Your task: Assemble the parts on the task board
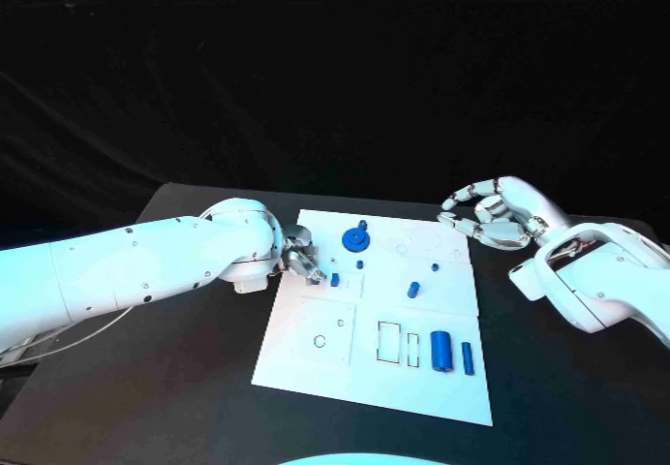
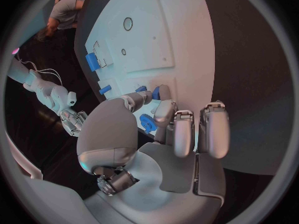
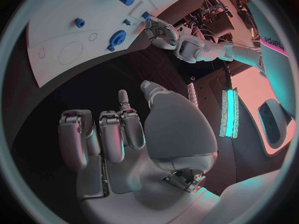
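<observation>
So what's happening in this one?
The robot is working at a white task board on a black table, assembling small blue parts. Its left hand is at the board's left edge, its fingertips pinching a small blue peg. The right hand hangs above the table just off the board's far right corner, fingers curled and holding nothing. A blue gear sits near the far edge, and two blue cylinders lie toward the near right.

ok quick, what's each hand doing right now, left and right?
Left hand: fingers pinch a small blue part at the task board.
Right hand: holds nothing, fingers curled, off the board.
</observation>
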